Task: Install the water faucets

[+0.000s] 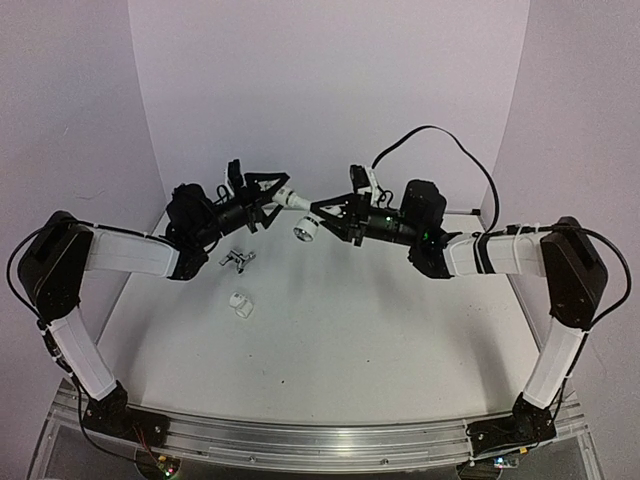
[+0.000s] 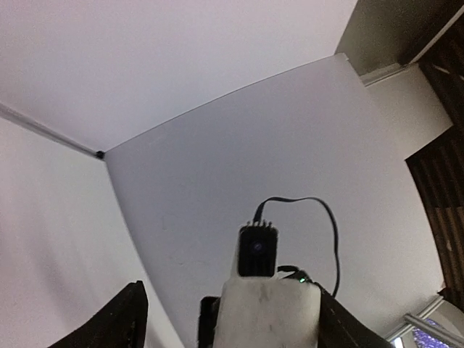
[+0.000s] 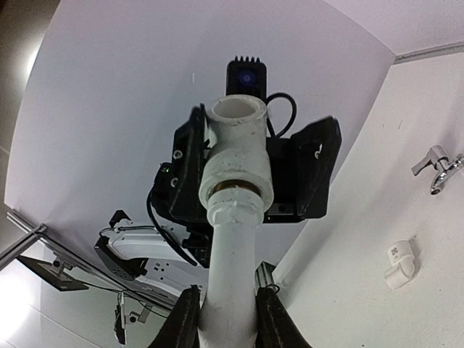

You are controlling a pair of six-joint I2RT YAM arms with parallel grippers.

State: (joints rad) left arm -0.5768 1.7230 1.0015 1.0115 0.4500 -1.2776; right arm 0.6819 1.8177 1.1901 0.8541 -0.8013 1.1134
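- The white pipe fitting [image 3: 235,174] is off the worktop [image 1: 400,340], held in the air between the two arms at about 12 o'clock from the worktop's middle in the top view.
- In the right wrist view it is a straight white tube that widens into a round collar with a brass-coloured ring, topped by a short piece with an open round mouth.
- The right end effector [image 3: 225,315] is clenched on the tube's near end, one finger pressed on each side. It reaches in from 3 o'clock.
- The left end effector [image 2: 232,322] comes in from 9 o'clock and stands released around the fitting's far end. In the left wrist view one finger [image 2: 127,319] is clearly apart from the white part, and the other sits right at its edge.
- The two wrist cameras face each other across the fitting.
- A small silver metal faucet [image 1: 237,259] lies on the worktop at about 10 o'clock from its middle, apart from both end effectors.
- A short white fitting [image 1: 240,305] lies near it, at 6 o'clock from the silver piece, not touching it.
- A black cable [image 1: 430,135] loops above the right arm against the white curved backdrop [image 1: 330,80].
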